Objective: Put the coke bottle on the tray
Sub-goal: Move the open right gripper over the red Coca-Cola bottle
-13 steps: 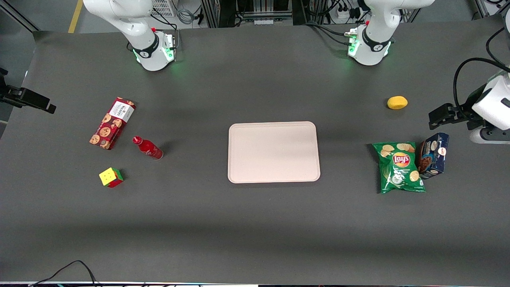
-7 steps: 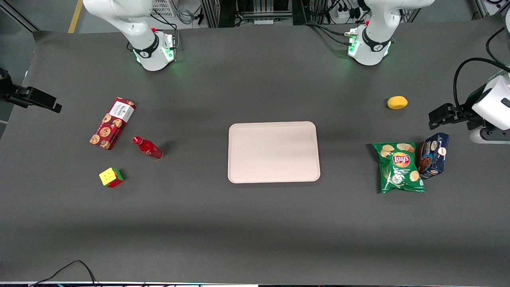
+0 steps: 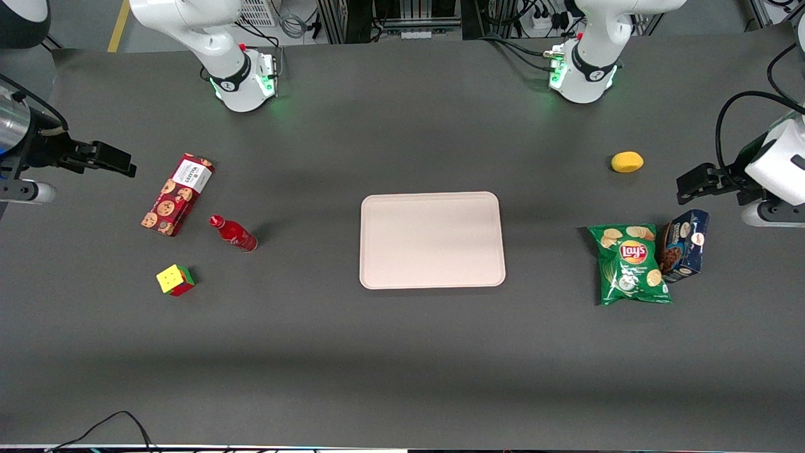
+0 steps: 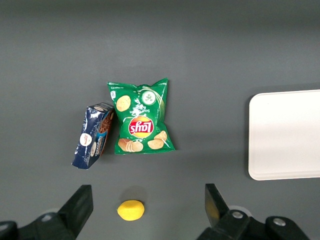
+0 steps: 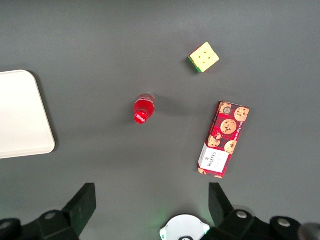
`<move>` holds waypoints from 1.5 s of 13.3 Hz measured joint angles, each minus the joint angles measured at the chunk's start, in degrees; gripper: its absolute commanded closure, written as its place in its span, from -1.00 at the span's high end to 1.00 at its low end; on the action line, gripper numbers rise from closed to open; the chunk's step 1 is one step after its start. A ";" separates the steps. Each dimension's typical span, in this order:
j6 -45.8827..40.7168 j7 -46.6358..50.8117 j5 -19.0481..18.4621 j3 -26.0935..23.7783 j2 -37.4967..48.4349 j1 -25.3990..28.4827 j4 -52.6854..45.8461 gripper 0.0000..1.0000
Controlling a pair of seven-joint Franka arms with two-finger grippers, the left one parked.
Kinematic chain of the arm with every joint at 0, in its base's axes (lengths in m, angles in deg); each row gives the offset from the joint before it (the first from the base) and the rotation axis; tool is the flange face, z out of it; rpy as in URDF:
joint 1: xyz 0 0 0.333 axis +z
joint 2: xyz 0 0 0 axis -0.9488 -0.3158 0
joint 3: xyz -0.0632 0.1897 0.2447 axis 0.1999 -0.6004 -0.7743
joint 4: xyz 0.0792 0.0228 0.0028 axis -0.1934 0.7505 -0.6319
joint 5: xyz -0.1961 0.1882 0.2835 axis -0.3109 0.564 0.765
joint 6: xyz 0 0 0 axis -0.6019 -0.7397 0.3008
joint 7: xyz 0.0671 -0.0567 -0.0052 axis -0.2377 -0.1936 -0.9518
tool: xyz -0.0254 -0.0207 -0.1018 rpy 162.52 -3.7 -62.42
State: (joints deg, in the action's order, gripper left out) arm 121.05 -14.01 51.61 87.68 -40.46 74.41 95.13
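Coke bottle (image 3: 233, 233): 1, upright on table; 1 tray (image 3: 432, 240) bare; end effector (image 5: 150, 207) spread wide, high above bottle.

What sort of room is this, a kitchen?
More likely a robotics lab: a dark table with white arms bolted on, cables and power strips past its edge. The working arm's open tool hangs high above the bottle.

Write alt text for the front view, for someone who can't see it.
A red coke bottle stands on a dark table beside a cookie box and a puzzle cube, apart from the bare cream tray at the table's middle. The open gripper hovers high near the cookie box.
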 measured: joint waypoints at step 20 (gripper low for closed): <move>58.63 -0.32 0.07 -1.42 9.97 1.20 51.39 1.00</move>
State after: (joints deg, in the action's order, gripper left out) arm 179.68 -14.33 51.67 86.25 -30.49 75.61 146.53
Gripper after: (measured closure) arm 0.000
